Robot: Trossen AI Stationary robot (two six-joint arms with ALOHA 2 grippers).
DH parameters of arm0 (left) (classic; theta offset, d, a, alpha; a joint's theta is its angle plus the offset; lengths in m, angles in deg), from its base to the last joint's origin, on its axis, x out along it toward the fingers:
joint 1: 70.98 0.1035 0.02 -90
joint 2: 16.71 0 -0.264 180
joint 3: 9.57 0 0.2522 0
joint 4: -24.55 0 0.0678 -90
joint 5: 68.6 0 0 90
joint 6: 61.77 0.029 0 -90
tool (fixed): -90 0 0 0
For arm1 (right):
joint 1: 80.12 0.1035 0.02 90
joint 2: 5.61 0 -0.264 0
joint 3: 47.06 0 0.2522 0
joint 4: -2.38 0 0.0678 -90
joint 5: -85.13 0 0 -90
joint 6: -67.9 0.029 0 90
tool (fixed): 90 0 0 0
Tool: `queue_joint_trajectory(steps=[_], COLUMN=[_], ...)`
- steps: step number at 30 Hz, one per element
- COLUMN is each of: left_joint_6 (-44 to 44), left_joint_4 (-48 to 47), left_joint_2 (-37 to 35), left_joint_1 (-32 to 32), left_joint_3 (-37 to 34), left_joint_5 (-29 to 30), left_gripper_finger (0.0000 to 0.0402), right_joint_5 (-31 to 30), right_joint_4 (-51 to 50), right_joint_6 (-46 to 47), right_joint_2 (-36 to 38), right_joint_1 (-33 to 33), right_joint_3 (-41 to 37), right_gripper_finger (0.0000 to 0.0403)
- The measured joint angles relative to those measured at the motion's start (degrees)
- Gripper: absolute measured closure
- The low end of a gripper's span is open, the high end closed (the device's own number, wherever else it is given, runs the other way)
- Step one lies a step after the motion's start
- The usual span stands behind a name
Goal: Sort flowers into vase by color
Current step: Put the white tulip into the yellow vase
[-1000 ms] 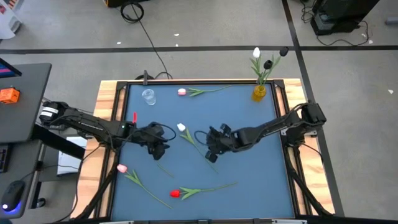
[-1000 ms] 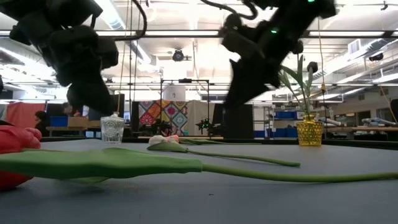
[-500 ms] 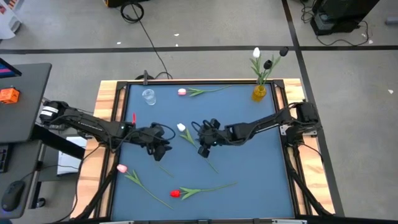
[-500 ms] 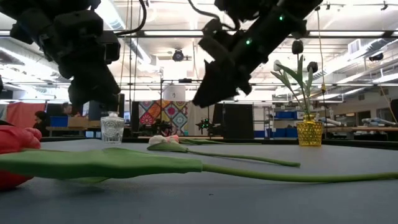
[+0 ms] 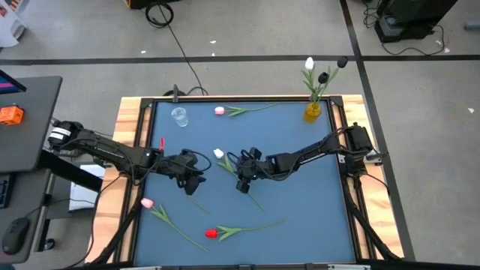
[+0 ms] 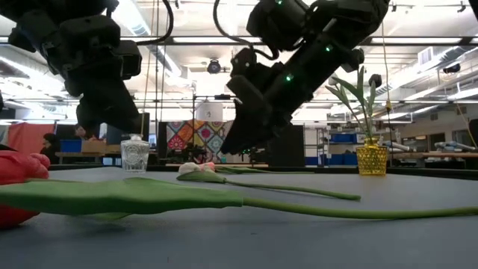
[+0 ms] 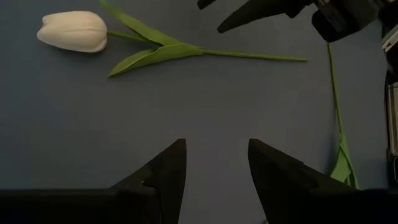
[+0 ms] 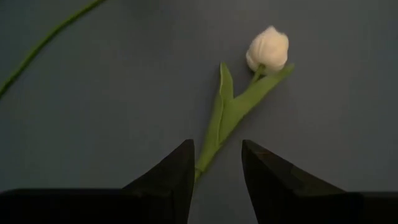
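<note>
1. Blue worktop in a wooden frame fills my overhead view, on a grey floor with cables.
2. I take the white tulip near the worktop's middle as my landmark; its stem runs toward the near right.
3. My right pincer hovers just right of that tulip, fingers spread either side of its stem, gripping nothing.
4. My left pincer hangs just left of the tulip, fingers spread and empty.
5. Well beyond the tulip at the far right stands the yellow vase, holding white and black flowers.
6. Nearer me than the tulip lie a red tulip and a pink tulip.
</note>
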State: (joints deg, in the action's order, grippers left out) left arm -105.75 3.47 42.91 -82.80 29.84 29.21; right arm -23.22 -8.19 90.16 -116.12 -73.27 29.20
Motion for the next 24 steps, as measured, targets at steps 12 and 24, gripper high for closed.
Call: queue_joint_trajectory(steps=[12,24], left_joint_6=[-1.20,1.78], left_joint_4=[0.17,-7.56], left_joint_2=[-0.39,-3.55], left_joint_1=[0.39,4.81], left_joint_3=[1.12,11.43], left_joint_5=[-0.35,-4.63], left_gripper_finger=[0.0223,0.0223], right_joint_5=[0.87,6.18], right_joint_4=[4.83,-9.17], right_joint_6=[3.73,-4.33], right_joint_2=[0.33,0.45], right_joint_1=[-1.53,-7.87], right_joint_3=[0.52,13.70], right_gripper_finger=[0.0260,0.0260])
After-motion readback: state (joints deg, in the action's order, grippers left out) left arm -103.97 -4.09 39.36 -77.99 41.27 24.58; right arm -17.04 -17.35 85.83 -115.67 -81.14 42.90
